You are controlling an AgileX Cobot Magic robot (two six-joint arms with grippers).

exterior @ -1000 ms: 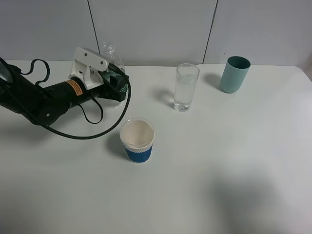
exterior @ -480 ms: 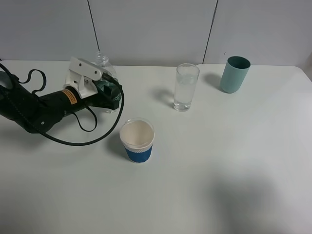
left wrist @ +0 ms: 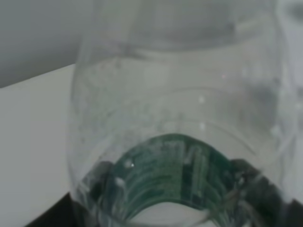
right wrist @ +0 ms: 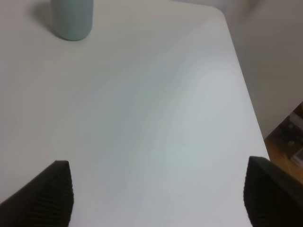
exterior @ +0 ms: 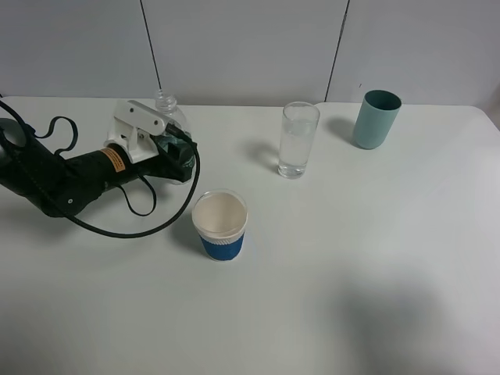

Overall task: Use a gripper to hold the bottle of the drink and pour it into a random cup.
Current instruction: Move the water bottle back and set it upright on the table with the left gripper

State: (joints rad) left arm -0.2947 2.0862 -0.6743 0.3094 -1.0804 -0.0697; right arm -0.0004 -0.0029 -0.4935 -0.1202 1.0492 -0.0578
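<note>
Standing upright near the back left of the white bench [exterior: 351, 266], the bottle [exterior: 166, 109] has its long axis vertical, its narrow open neck pointing straight up just above the white block of the left arm. The left claw [exterior: 176, 150] reaches in from the left, low over the bench and roughly level, and is closed around the lower body of the bottle at its green label, so only the clear shoulder and neck show above it in the high view. In the left wrist view the bottle [left wrist: 180, 123] fills nearly the whole picture, clear and curved, with the green label seen through the plastic and dark claw parts at either side of it. A black cable [exterior: 133, 223] loops from the arm down onto the bench in front of it. The glass [exterior: 298, 141], tall and clear with liquid in it, stands upright well to the right of the bottle, apart from it. A teal tumbler [exterior: 376, 119] stands farther right near the back edge, and a white paper cup [exterior: 220, 225] with a blue sleeve stands in front, between bottle and glass but nearer the camera. The right claw [right wrist: 158, 194] hangs spread open over bare bench, its two dark fingertips [right wrist: 52, 187] wide apart, with the teal tumbler [right wrist: 72, 19] visible beyond it.
</note>
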